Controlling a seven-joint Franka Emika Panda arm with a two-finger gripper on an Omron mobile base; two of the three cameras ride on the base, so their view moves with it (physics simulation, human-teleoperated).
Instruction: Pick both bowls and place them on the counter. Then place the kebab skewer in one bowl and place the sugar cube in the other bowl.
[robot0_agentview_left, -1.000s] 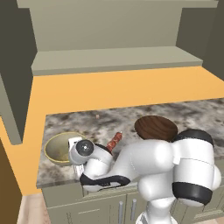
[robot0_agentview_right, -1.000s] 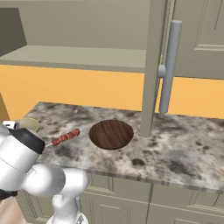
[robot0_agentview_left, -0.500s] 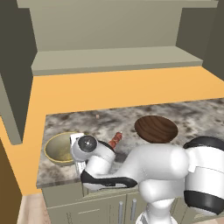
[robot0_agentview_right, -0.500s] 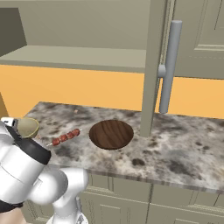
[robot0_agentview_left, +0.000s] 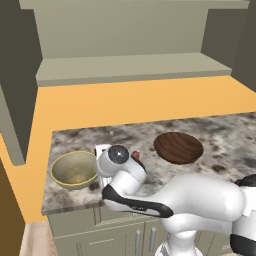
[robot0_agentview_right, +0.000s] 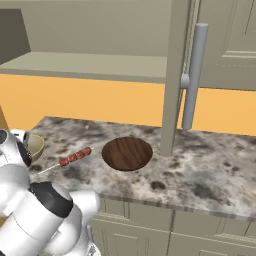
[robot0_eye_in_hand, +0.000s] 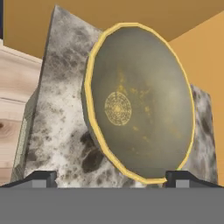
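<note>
The deep beige-olive bowl (robot0_agentview_left: 74, 169) (robot0_agentview_right: 35, 146) (robot0_eye_in_hand: 140, 105) stands upright on the speckled counter (robot0_agentview_left: 225, 132) near its left end. My gripper (robot0_eye_in_hand: 111, 177) hovers to the right of it, open, with nothing held. The shallow dark brown bowl (robot0_agentview_left: 178, 147) (robot0_agentview_right: 127, 153) rests on the counter further right. Between the two bowls lies the kebab skewer (robot0_agentview_right: 75, 157), of which my wrist hides all but a red chunk (robot0_agentview_left: 135, 155) in the left base view. A tiny pale cube, the sugar cube (robot0_agentview_left: 111, 133) (robot0_agentview_right: 88, 127), sits near the counter's back edge.
An open cabinet door (robot0_agentview_right: 172, 75) with a long grey handle (robot0_agentview_right: 192, 75) stands over the counter right of the brown bowl. Behind the counter lie the plain orange surface (robot0_agentview_left: 125, 102) and an olive shelf (robot0_agentview_left: 130, 67). The counter's left edge is close to the beige bowl.
My wrist has swung right and risen a little away from the beige bowl, which stays put on the counter. The brown bowl and skewer have not moved.
</note>
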